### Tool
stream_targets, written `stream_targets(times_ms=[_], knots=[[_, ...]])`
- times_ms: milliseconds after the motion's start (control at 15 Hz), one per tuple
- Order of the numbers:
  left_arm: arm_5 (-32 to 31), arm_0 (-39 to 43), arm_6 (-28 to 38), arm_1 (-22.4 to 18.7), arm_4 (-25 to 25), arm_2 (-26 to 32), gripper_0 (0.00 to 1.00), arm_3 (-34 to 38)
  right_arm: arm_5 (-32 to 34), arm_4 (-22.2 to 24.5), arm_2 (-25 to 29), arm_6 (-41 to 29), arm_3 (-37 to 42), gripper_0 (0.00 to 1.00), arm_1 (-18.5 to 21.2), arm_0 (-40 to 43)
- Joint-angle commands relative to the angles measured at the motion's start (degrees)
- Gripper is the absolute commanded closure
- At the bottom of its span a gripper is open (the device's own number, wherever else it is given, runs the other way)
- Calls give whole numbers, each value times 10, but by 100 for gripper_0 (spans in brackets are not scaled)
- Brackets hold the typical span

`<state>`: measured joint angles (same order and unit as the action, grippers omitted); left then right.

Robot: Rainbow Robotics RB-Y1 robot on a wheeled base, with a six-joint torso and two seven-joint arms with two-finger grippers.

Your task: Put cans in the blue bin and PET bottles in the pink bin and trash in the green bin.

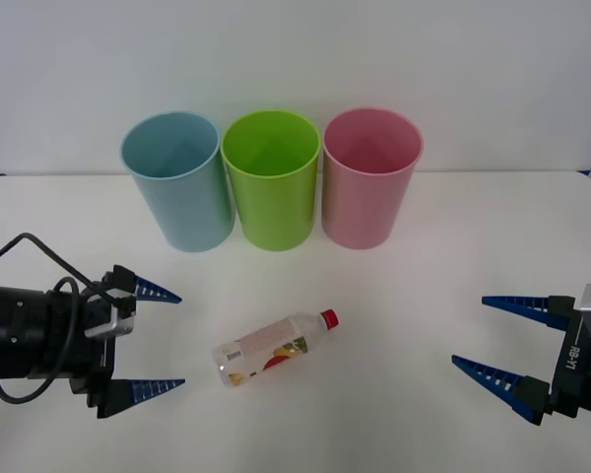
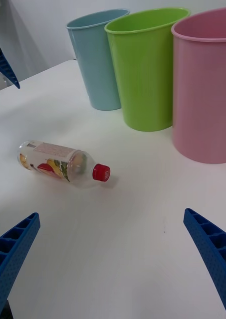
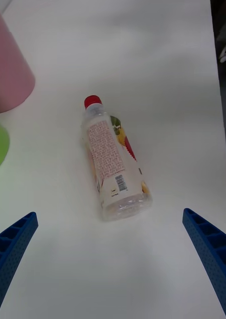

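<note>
The white table (image 1: 443, 286) carries three bins in a row, well beyond both grippers' jaws: the blue bin (image 1: 182, 182), the green bin (image 1: 273, 179) and the pink bin (image 1: 369, 177). The left gripper (image 1: 150, 340) and the right gripper (image 1: 502, 337) both stand wide open and empty. Just ahead of the left jaws, base first, lies the PET bottle (image 1: 271, 349). The robot would do best to close across its labelled body; nothing blocks the approach
</note>
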<state>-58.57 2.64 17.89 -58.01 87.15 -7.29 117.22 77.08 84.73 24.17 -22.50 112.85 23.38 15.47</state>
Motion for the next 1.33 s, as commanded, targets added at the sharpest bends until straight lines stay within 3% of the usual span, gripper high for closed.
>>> stream_targets(times_ms=[67,200,400,800,1067,1333], knots=[[71,-15,36,-50,3,-63,0,20,0,0,0,0,0,0,0,0],[118,-44,59,-81,5,-125,0,22,0,0,0,0,0,0,0,0],[180,-81,123,-90,32,-196,0,35,0,0,0,0,0,0,0,0],[188,-175,306,-76,165,-284,0,34,0,0,0,0,0,0,0,0],[188,-227,444,-81,220,-353,2,44,0,0,0,0,0,0,0,0],[188,-277,518,-76,290,-409,2,48,0,0,0,0,0,0,0,0]])
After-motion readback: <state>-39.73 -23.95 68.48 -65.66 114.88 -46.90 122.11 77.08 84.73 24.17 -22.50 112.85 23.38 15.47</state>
